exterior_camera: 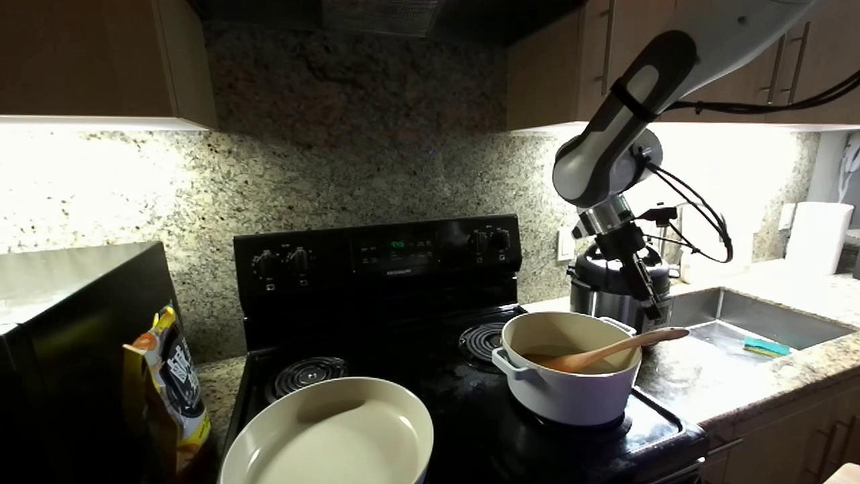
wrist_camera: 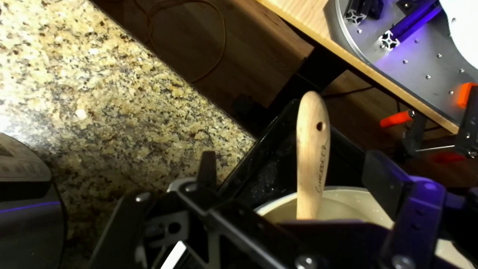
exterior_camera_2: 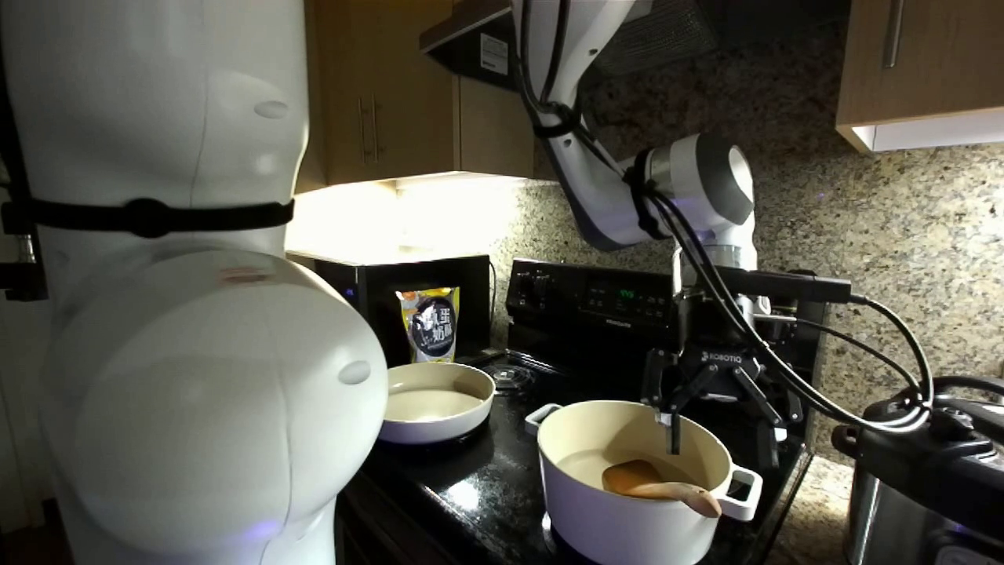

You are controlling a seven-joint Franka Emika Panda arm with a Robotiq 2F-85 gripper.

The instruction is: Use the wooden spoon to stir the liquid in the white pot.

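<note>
Grasping the wooden spoon (exterior_camera: 618, 347), which leans in the white pot (exterior_camera: 571, 396) with its handle out over the rim, would call for bringing the hand (exterior_camera_2: 722, 446), spread and empty, down squarely astride that handle without knocking the pot.

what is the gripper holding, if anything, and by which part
Nothing is held: the Robotiq gripper stands open, and the wooden spoon leans ungripped in the white pot.

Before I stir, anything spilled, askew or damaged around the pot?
Pale specks mar the black stovetop beside the white pot; maybe residue or glare, can't tell. Otherwise nothing odd: the wooden spoon leans across the rim.
</note>
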